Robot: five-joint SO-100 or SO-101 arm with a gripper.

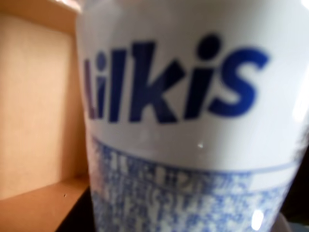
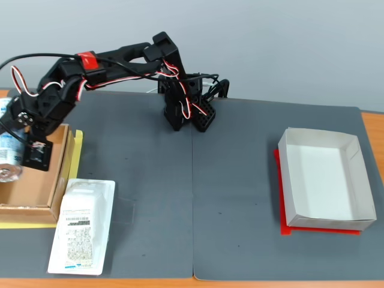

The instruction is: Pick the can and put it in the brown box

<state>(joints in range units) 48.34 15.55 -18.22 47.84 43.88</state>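
The can fills the wrist view, white with blue "Milkis" lettering and a light-blue pattern below. In the fixed view the can is at the far left edge, tilted, its silver end pointing down over the brown box. My gripper is shut on the can and holds it just above the box floor. The box's inner wall and floor show to the left of the can in the wrist view. My fingers do not show clearly in the wrist view.
A flat white wrapped package with a barcode label lies just right of the box. A white paper tray on a red sheet stands at the right. The arm's base is at the back centre of the dark mat.
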